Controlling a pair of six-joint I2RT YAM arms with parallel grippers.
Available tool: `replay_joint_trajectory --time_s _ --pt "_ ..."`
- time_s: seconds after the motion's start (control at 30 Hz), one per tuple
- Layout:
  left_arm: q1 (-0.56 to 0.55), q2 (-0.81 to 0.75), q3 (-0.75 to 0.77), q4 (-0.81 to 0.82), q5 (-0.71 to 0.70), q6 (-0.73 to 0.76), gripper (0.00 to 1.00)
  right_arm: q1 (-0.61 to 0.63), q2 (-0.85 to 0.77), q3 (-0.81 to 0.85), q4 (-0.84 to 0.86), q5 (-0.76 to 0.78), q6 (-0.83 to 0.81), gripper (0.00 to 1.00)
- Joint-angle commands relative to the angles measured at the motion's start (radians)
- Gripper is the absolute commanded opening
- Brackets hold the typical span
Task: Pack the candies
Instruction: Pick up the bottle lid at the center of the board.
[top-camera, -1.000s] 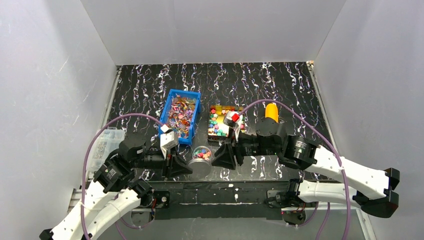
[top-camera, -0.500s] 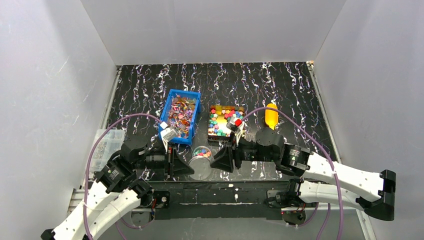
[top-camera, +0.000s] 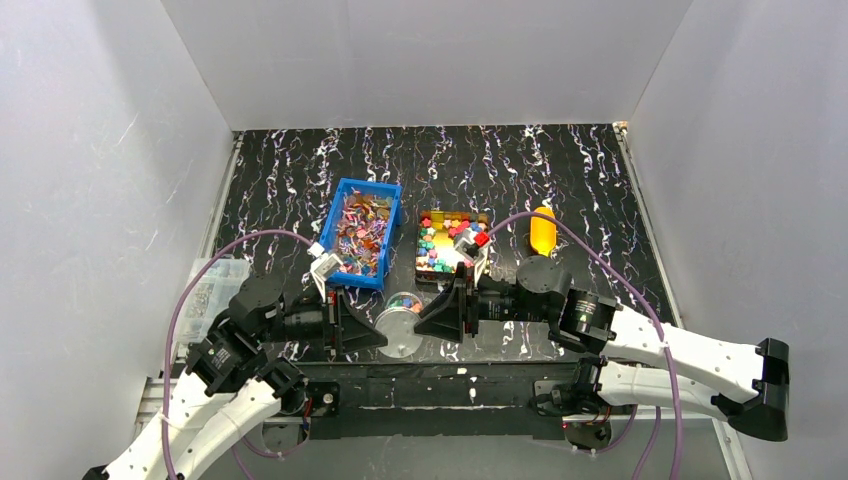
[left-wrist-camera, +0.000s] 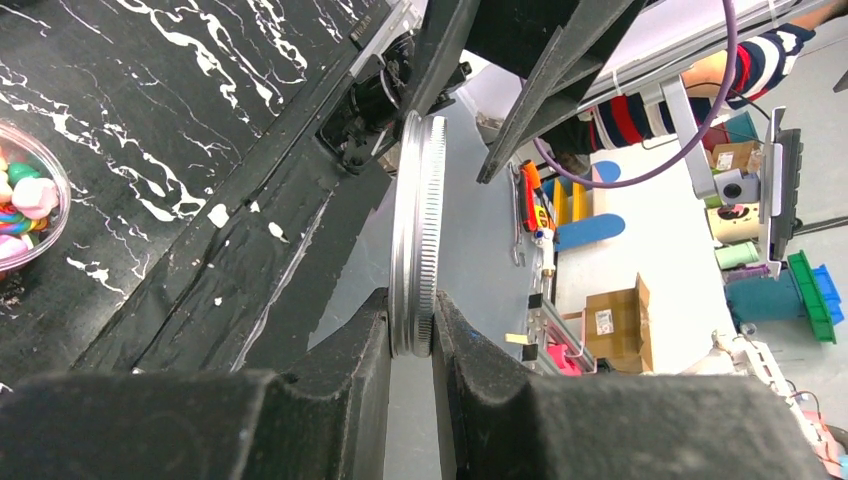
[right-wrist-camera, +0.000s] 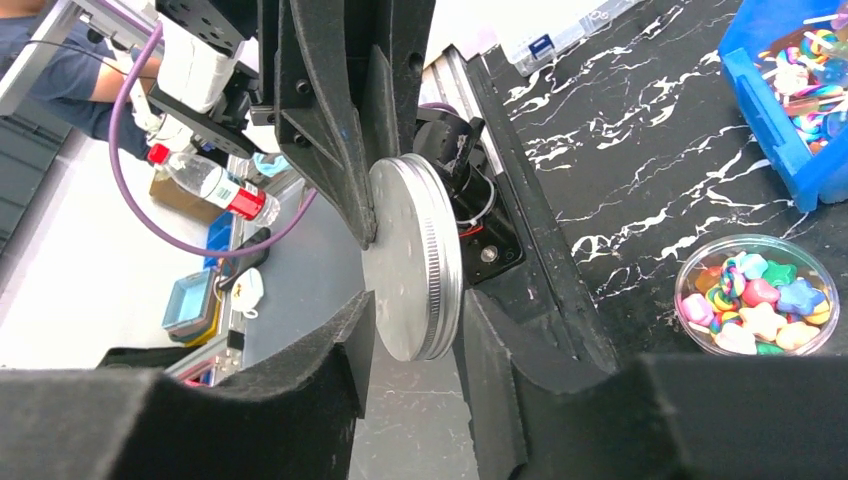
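**Silver lid held roughly flat between your two arms, candy jar uncovered below**

Your left fingers (left-wrist-camera: 340, 370) are clamped on the rim of a silver lid (left-wrist-camera: 418, 230) and hold it roughly flat. Your right fingers (right-wrist-camera: 320, 370) stand parted on either side of that same lid; I cannot tell whether they press on it. Some chunky candies (right-wrist-camera: 745, 300) sit in a clear jar (right-wrist-camera: 678, 300) on the surface (top-camera: 560, 165) between the arms. Flat wrapped ones fill the blue bin (top-camera: 350, 279) behind it, and more chunky ones fill the black tray (top-camera: 418, 245) beside the bin.
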Motion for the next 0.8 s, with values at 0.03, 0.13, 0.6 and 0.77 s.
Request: replay_joint_trajectory --time_s 0.03,0.13,0.6,0.77 --pt "0.001 -0.006 -0.007 0.025 0.008 -0.02 0.0 0.003 0.002 -0.012 0.094 -0.045 0.037 0.42" --pt "0.001 -0.006 -0.01 0.033 0.005 -0.02 0.0 0.003 0.004 -0.013 0.098 -0.057 0.045 0.34" --pt "0.002 -0.005 -0.013 0.058 -0.042 -0.038 0.35 0.003 0.004 -0.062 0.2 -0.091 0.109 0.01" --pt "0.002 -0.007 0.022 -0.031 -0.119 0.035 0.58 0.004 -0.016 -0.069 0.176 -0.025 0.112 0.01"
